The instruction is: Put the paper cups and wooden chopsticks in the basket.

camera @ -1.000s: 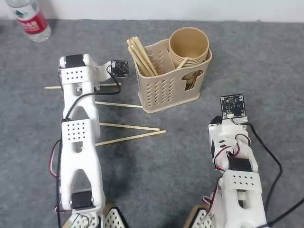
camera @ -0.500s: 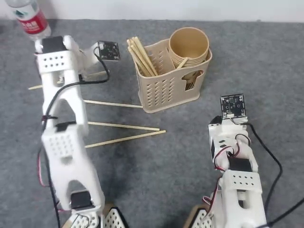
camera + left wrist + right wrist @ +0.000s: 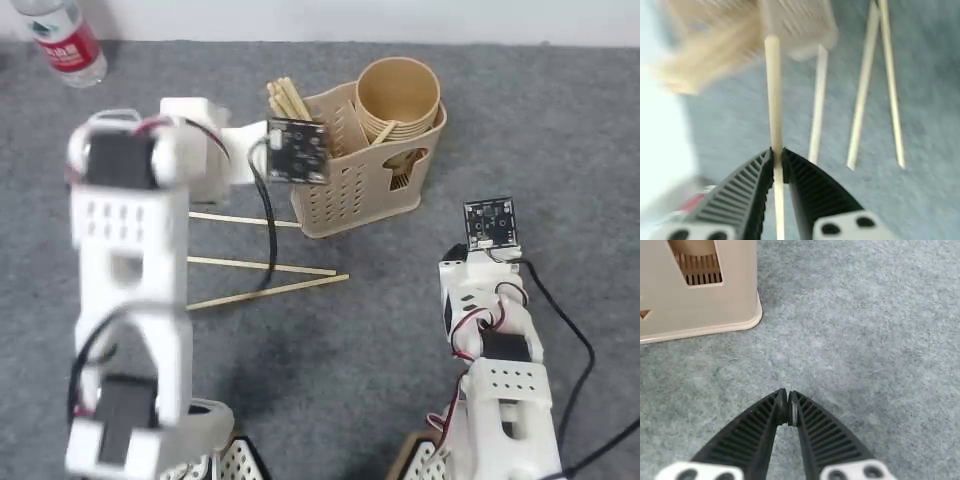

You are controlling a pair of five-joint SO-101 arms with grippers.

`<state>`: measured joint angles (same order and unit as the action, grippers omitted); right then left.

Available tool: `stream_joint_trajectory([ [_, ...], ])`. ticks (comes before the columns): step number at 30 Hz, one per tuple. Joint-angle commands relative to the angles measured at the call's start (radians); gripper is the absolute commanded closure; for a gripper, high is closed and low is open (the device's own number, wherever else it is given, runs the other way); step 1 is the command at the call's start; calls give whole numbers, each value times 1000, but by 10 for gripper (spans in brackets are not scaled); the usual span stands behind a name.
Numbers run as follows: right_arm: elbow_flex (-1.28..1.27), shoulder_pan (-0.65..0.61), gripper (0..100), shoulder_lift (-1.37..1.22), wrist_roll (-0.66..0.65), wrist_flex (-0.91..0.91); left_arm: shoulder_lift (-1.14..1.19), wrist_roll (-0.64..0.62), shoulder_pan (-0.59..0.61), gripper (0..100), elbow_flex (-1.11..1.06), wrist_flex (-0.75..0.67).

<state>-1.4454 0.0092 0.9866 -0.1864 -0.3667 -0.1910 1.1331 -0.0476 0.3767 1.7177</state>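
Wooden chopstick in left fingers has swung toward basket

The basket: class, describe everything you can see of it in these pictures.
The basket is a beige, plastic-looking tub with rounded corners, walls pierced by rows of small slots and a larger cut-out window on one side. It stands upright on the grey carpet. A stack of paper cups fills one end; wooden chopsticks lean in the other.

Paper cups stacked in basket; three chopsticks flat on carpet; fourth chopstick gripped.
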Motion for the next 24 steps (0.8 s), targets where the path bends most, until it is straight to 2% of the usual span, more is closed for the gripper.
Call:
stream_joint_trajectory([
  [1, -3, -2, 987, 18, -14, 12, -172, -295, -138, 991, 216, 28],
  [6, -5, -4, 987, 18, -14, 10, -176, -727, -247, 990, 446, -49],
  [10, -5, -4, 987, 18, -14, 10, -155, -1082, -344, 990, 447, -201],
  [14, -6, -4, 987, 18, -14, 12, -124, -1353, -354, 990, 340, -428],
  [17, -8, -2, 987, 18, -14, 13, -120, -1447, -353, 990, 148, -632],
  [24, -3, -2, 987, 18, -14, 18, -132, -1453, -302, 990, -433, -1162],
])
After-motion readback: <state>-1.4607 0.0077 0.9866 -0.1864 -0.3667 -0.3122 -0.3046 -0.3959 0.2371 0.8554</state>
